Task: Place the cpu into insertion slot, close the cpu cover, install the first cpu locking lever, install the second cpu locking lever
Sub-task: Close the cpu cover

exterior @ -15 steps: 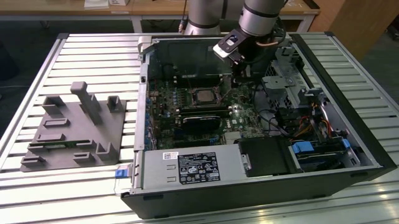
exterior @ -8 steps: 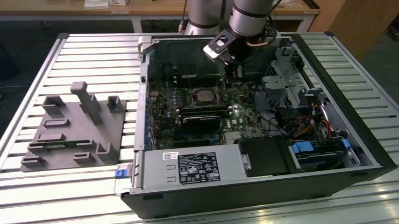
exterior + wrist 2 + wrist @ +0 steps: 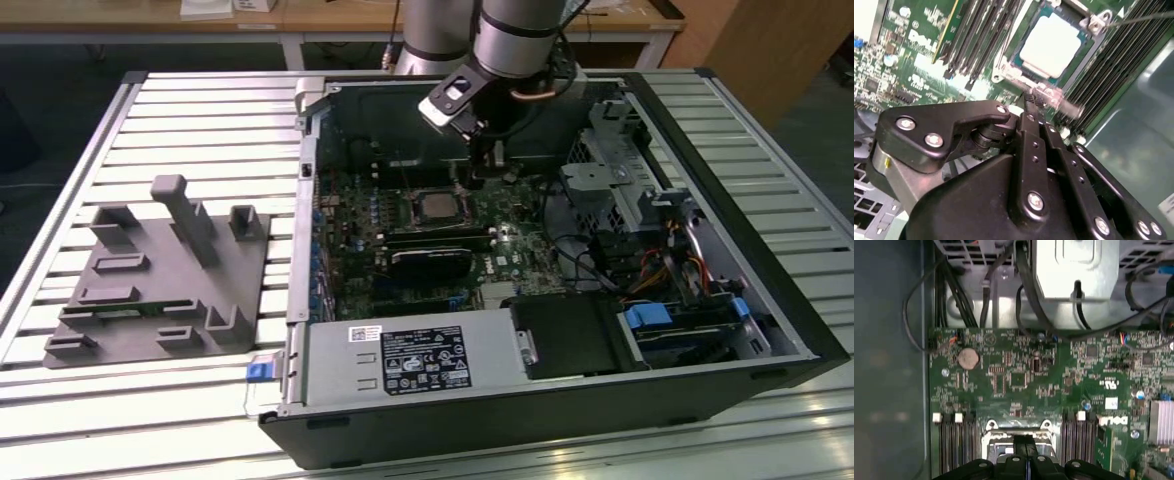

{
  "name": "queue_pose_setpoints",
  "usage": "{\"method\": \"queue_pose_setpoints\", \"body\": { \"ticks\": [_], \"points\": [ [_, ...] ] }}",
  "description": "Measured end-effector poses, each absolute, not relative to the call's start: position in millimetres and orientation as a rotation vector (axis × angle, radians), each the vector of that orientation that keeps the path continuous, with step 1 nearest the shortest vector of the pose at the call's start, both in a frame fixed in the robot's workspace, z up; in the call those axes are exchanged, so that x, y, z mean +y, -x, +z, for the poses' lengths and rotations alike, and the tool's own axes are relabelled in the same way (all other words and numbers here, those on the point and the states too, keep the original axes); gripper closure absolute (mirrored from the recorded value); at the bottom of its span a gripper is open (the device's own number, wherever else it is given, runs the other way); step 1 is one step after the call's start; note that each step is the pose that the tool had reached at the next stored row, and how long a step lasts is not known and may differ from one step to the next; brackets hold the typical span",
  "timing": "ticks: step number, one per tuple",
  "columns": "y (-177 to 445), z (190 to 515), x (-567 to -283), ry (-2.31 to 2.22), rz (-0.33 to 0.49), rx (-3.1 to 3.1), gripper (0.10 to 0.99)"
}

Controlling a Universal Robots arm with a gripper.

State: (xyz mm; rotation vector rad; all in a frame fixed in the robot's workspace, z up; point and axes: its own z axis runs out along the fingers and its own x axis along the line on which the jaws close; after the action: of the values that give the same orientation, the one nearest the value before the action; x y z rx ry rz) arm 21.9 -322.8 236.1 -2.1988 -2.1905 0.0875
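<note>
Slatted metal table (image 3: 160, 100), with wooden benches behind it. At the exterior view's left, a grey moulded fixture (image 3: 160, 280) lies flat on the slats. Right of it is an open computer case (image 3: 534, 420), with the green motherboard (image 3: 360, 220) facing up inside.

The cpu (image 3: 1050, 42) sits mid-board, pale face up, seated in the insertion slot (image 3: 1017, 61). The cpu cover (image 3: 1004, 76) shows as metal frame pieces at the socket edge; whether it lies fully flat cannot be told. A thin wire lever (image 3: 1144, 17) runs off the far corner of the socket.

The gripper (image 3: 1029, 98) hangs just beside the socket, on its far-right side in the exterior view. Its fingers are pressed together and nothing is seen between them. A blurred metal piece (image 3: 1054, 97) lies right at the tips; contact is unclear.

Further right are the drive cage (image 3: 607, 180), loose cables and a blue caddy (image 3: 654, 325).

Risks, as judgement:
- The tips are very close to the socket, so a slightly off-line push could scrape the cpu face or the cover.
- The narrow closed tips could slip off a springy lever and hit the memory slots (image 3: 979, 40).
- If the cover is not flat, forcing a lever could jam it or stress the socket.
</note>
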Motion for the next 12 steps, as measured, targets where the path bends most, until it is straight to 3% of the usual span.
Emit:
{"method": "queue_pose_setpoints", "body": {
  "ticks": [12],
  "points": [
    [13.1, 229.7, -322.8, 2.206, 0.073, -2.197, 0.980]
  ]
}}
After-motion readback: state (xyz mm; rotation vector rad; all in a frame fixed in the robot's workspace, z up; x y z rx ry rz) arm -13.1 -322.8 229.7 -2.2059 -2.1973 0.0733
